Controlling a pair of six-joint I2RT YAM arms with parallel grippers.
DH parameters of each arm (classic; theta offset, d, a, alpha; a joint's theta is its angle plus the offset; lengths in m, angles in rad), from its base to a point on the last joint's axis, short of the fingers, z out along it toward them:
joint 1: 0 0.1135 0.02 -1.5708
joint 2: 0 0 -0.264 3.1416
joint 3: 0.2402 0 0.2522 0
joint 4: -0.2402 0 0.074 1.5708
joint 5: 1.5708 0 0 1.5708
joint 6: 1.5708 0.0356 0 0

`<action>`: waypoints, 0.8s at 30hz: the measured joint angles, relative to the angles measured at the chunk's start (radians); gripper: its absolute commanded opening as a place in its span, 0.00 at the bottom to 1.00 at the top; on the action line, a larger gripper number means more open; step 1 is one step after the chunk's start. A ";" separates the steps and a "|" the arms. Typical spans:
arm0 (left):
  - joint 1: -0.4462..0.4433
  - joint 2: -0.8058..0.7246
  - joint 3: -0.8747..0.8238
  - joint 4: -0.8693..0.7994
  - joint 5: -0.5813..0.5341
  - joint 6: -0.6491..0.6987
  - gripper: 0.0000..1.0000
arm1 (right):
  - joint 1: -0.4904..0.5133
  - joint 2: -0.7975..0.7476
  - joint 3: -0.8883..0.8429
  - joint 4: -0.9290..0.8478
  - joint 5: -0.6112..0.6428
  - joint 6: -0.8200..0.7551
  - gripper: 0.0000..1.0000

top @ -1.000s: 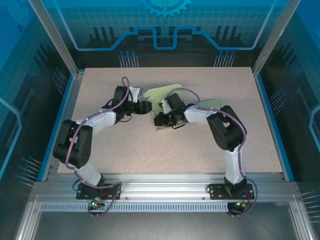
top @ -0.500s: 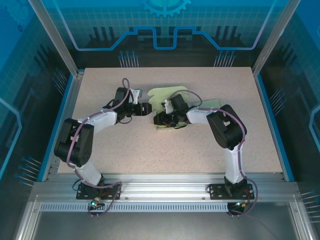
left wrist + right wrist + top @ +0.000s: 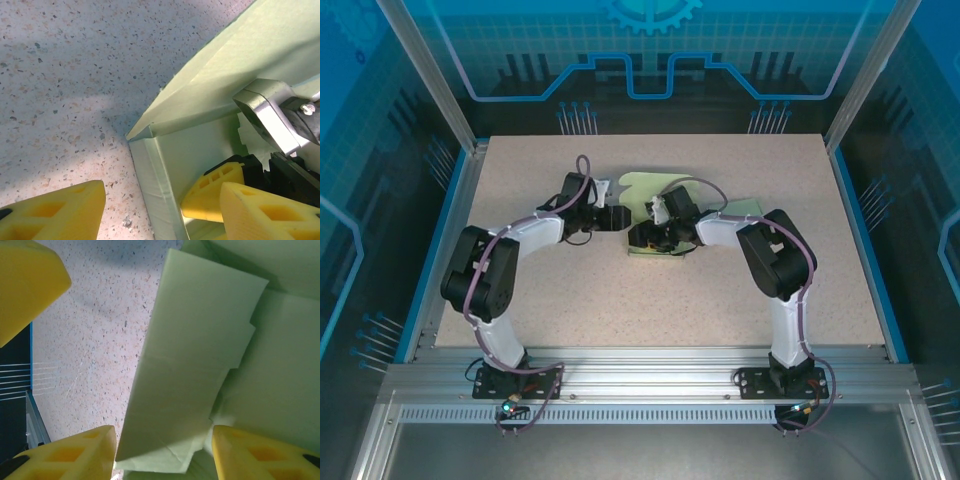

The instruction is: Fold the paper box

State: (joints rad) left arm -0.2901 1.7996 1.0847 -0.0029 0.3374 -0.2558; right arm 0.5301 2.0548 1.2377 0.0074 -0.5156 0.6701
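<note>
Speckled beige counter [image 3: 620, 300], blue-panelled enclosure [image 3: 650, 60]; mid-frame, left gripper [image 3: 612, 217] and right gripper [image 3: 641, 238] stand wide at the paper box [image 3: 642, 184]

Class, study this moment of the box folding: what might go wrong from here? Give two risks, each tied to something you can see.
1. The right jaws stand open astride a folded flap of the paper box; unheld, it may spring back.
2. The left jaws straddle the box's side wall, with a right-arm finger close inside it. Closing or moving could knock the arms together or crush the wall.
</note>
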 measured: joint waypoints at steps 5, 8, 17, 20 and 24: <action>-0.010 0.025 0.014 -0.025 -0.006 0.000 0.59 | -0.007 0.000 0.000 -0.008 0.014 0.001 0.52; -0.013 0.027 0.014 -0.036 -0.008 0.000 0.59 | -0.010 0.000 0.000 -0.007 0.014 0.006 0.46; -0.014 0.027 0.014 -0.045 -0.011 0.000 0.59 | -0.020 0.011 -0.002 0.043 -0.002 0.034 0.36; -0.014 0.027 0.014 -0.045 -0.011 0.000 0.59 | -0.034 0.031 -0.013 0.103 -0.041 0.057 0.30; -0.014 0.033 0.020 -0.046 -0.011 0.000 0.59 | -0.043 0.064 -0.013 0.191 -0.097 0.087 0.23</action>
State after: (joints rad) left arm -0.3042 1.8324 1.1046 -0.0486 0.3267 -0.2558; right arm 0.4870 2.1193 1.2247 0.1982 -0.6128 0.7567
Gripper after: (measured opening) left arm 0.592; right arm 0.246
